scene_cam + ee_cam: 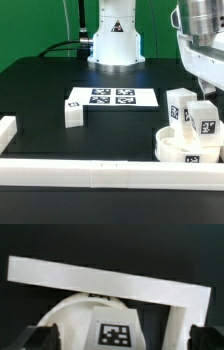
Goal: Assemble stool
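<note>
The stool's round white seat (pixel 178 153) lies at the exterior view's right, close to the front rail. Two tagged white leg blocks stand upright in it, one (pixel 183 108) behind the other (pixel 205 124). A third leg block (pixel 73 108) lies loose on the black table beside the marker board. My gripper (pixel 205 95) hangs just above the nearer standing leg. In the wrist view that leg (pixel 115 331) stands between my gripper's (pixel 122 338) dark fingers (pixel 40 336), with a gap on each side. The seat's rim (pixel 68 314) curves under it. The gripper is open.
The marker board (pixel 110 97) lies flat in the middle of the table. White border rails run along the front (pixel 100 176) and the exterior view's left (pixel 8 130). The rail corner (pixel 100 277) sits just beyond the seat. The arm's base (pixel 112 40) stands at the back.
</note>
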`<state>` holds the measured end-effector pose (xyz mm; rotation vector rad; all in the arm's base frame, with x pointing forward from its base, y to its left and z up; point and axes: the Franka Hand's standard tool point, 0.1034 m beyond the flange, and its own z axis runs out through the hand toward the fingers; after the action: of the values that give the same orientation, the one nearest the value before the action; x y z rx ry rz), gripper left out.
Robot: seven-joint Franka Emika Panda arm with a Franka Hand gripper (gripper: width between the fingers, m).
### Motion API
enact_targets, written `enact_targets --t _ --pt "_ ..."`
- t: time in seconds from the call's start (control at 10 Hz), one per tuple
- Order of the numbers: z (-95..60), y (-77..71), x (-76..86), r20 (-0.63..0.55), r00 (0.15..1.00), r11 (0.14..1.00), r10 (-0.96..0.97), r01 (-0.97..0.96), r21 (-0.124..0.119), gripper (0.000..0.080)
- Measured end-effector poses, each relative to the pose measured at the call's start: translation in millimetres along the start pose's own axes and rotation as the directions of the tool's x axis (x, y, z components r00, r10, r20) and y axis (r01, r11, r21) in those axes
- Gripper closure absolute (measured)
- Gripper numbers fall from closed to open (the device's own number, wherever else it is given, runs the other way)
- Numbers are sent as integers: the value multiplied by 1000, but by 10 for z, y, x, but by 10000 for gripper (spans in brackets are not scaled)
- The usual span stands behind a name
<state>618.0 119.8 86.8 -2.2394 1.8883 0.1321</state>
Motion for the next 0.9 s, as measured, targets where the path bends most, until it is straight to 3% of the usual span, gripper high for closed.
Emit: enact_targets --t 0.3,0.5,0.6,0.7,0.8,0.9 --pt "-228 -82 36 15 999 999 -45 45 23 151" --pt "-208 -71 22 15 997 997 -74 74 21 151" --pt "-205 -52 18 12 983 983 -181 181 5 151" --pt "-231 -33 -12 16 934 934 -356 357 -38 151" --pt "-284 -71 -28 9 867 864 -499 498 -68 151" --pt "-296 -90 -20 12 785 783 -619 619 -67 151"
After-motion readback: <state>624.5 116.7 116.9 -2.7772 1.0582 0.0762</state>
